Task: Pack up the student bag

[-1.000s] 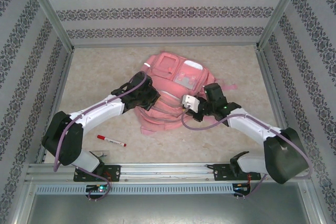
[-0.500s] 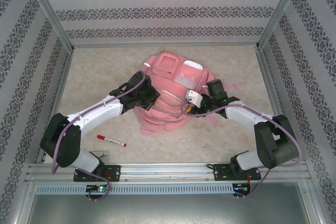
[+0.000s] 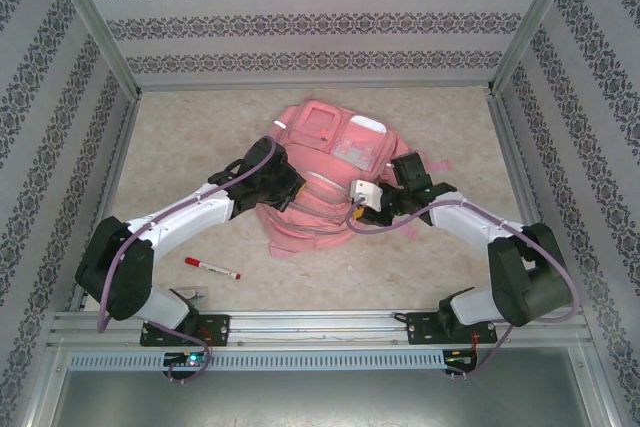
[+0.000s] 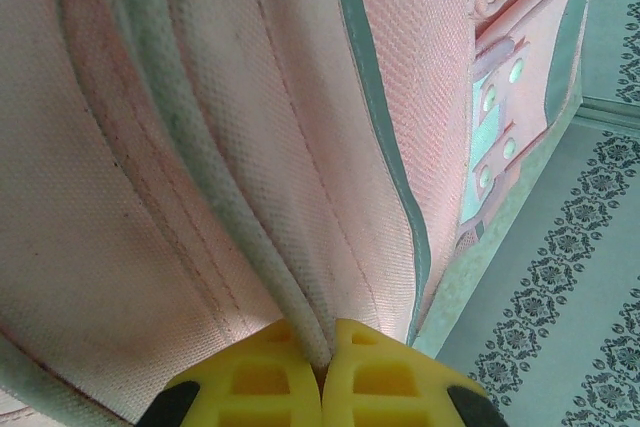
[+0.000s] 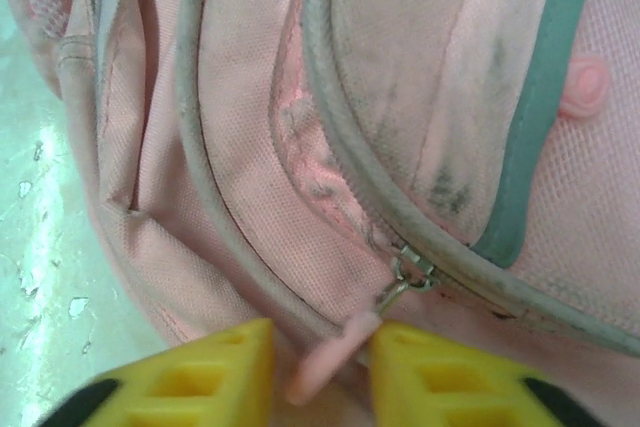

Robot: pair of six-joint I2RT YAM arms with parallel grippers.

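Pincers: two, the left pincer [image 4: 322,372] and the right pincer [image 5: 320,347].
Student bag: one [image 3: 315,127], a fold of it between the left pincer's fingers.
Zip pull: one pink tab [image 5: 318,372], between the right pincer's fingers.
Pen: one [image 3: 211,268], red and white, on the bench [image 3: 180,147], well back from the left pincer, near its arm's base.

The bag [image 3: 318,142] is a pink fabric backpack lying front-up, with zipped pockets, a clear window pocket and pale grey-green trim, smudged dark in places. A piped seam on its side runs into the pinched left gripper [image 4: 322,352]. Its pink zip pull [image 5: 335,355] sits between the right gripper's [image 5: 320,342] fingers.
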